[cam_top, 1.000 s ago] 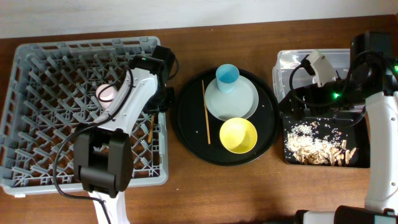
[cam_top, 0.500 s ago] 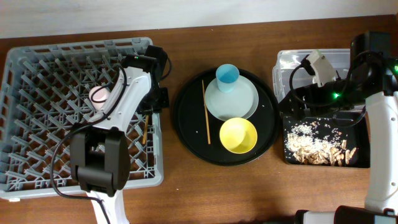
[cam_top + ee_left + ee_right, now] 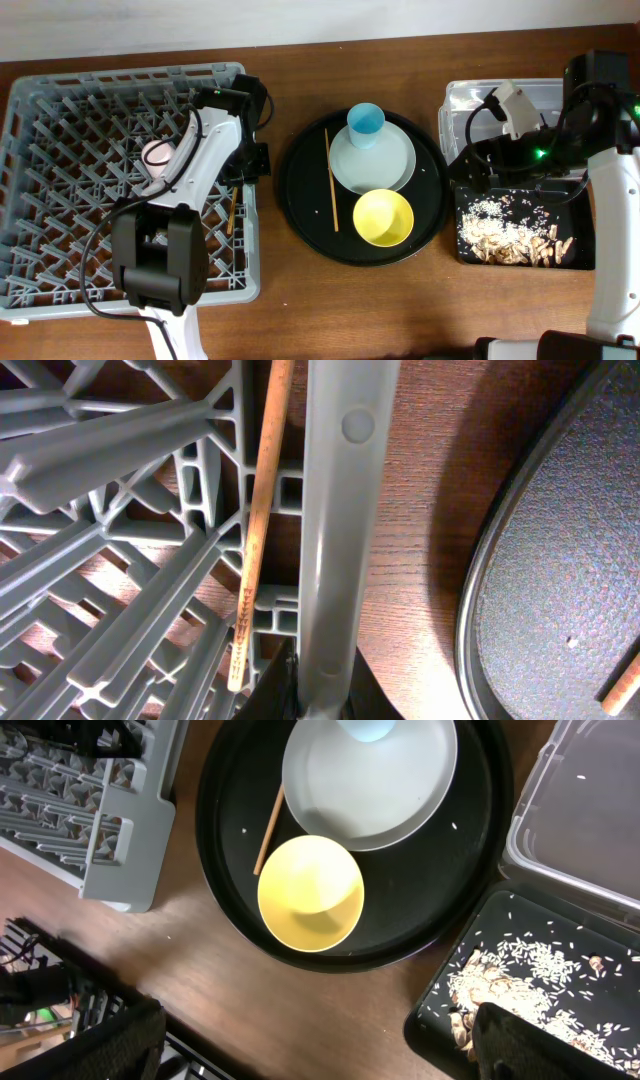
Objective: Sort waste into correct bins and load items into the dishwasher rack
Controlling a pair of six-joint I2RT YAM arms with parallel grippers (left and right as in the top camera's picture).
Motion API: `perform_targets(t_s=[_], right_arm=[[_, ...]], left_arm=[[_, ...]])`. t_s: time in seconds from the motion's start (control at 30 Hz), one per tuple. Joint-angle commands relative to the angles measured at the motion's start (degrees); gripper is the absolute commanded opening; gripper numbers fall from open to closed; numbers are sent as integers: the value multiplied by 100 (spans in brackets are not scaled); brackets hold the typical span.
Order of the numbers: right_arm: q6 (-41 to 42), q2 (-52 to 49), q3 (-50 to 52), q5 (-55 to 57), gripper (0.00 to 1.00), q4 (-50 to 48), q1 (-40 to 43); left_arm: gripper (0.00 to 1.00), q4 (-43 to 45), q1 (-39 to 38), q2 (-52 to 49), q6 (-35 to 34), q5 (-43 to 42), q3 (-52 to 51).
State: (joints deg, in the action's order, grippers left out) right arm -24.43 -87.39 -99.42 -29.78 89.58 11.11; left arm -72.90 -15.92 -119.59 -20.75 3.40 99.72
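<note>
My left gripper [image 3: 252, 160] is shut on the right rim of the grey dishwasher rack [image 3: 60, 90]; the rim [image 3: 340, 510] runs between its fingers [image 3: 320, 695]. A pink cup [image 3: 157, 153] and one chopstick [image 3: 231, 210] [image 3: 258, 530] lie in the rack. The other chopstick [image 3: 330, 180], light blue cup [image 3: 366, 120], grey plate [image 3: 385, 160] and yellow bowl [image 3: 383, 217] sit on the round black tray [image 3: 300, 200]. My right gripper [image 3: 320, 1030] is open and empty, beside the shallow black tray [image 3: 575, 215] holding food scraps [image 3: 510, 242]. I cannot make out the napkin or wrapper.
The clear tub [image 3: 530, 95] stands behind the shallow black tray at the right, partly under my right arm [image 3: 520, 150]. A strip of bare wooden table [image 3: 270, 230] lies between the rack and the round tray. The wall edge runs along the back.
The rack has slid left and straightened, away from the round tray, with my left gripper holding its right rim. The right arm has not moved.
</note>
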Motion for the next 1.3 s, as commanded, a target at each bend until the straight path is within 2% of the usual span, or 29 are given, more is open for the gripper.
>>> perform_targets(t_s=[0.0, 0.6, 0.97, 1.27], right_arm=[[-13, -20, -13, 52, 99, -2, 17], [-13, -20, -13, 52, 99, -2, 17], [-13, -20, -13, 52, 99, -2, 17], [-15, -20, -13, 52, 98, -2, 17]], left_arm=[[0, -203, 31, -42, -354, 44, -48], [0, -372, -267, -42, -708, 42, -50], [1, -90, -267, -28, -789, 46, -743], [0, -151, -267, 575, -791, 46, -767]])
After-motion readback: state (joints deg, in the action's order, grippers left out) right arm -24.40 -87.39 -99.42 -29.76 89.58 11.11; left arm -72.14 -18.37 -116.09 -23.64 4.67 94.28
